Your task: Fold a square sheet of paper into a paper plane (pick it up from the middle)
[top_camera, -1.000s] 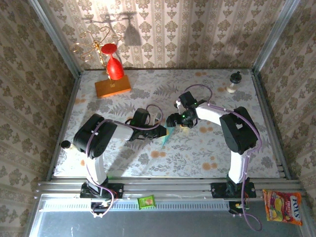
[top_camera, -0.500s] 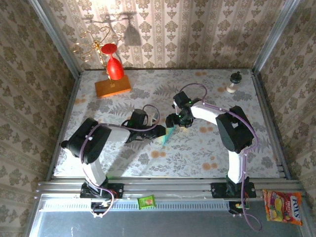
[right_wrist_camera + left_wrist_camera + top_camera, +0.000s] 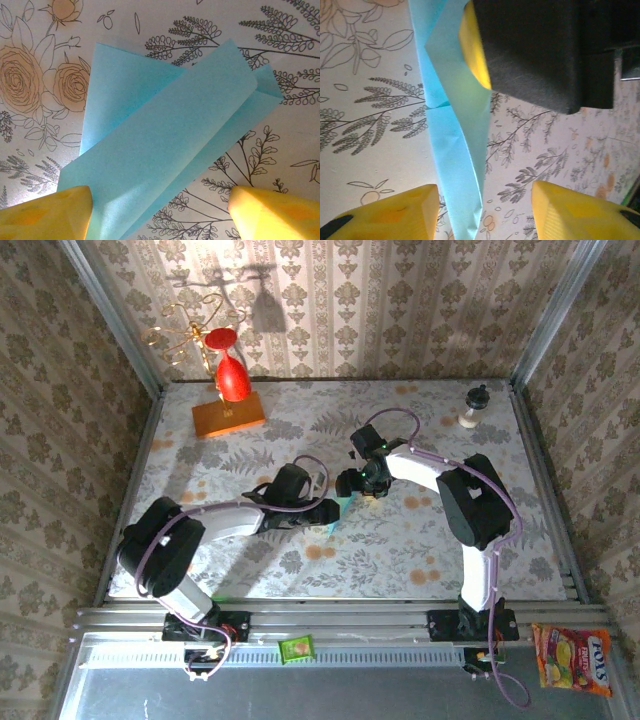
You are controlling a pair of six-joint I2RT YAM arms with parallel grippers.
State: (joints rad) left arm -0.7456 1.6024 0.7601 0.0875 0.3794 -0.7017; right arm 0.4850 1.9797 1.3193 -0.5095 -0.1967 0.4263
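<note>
The paper plane (image 3: 337,508) is a slim light-blue folded dart lying on the flowered table (image 3: 420,540) between the two grippers. In the left wrist view its narrow end (image 3: 455,175) runs down between my left gripper's (image 3: 485,215) yellow fingertips (image 3: 395,215), which stand apart without pinching it. My left gripper (image 3: 325,511) is open. In the right wrist view the plane's folded flaps (image 3: 165,145) lie flat under my right gripper (image 3: 160,215), which is open with wide jaws; its left fingertip (image 3: 47,215) sits at the paper's edge. My right gripper (image 3: 352,483) hovers over the plane's far end.
An orange block (image 3: 229,417) with a red wine glass (image 3: 232,380) stands at the back left beside a gold wire stand (image 3: 185,338). A small bottle (image 3: 475,407) is at the back right. A green packet (image 3: 297,648) and a candy bag (image 3: 572,658) lie on the near rail.
My left gripper has gone from shut to open, letting go of the plane's narrow end, and it has risen slightly. The right gripper has barely moved.
</note>
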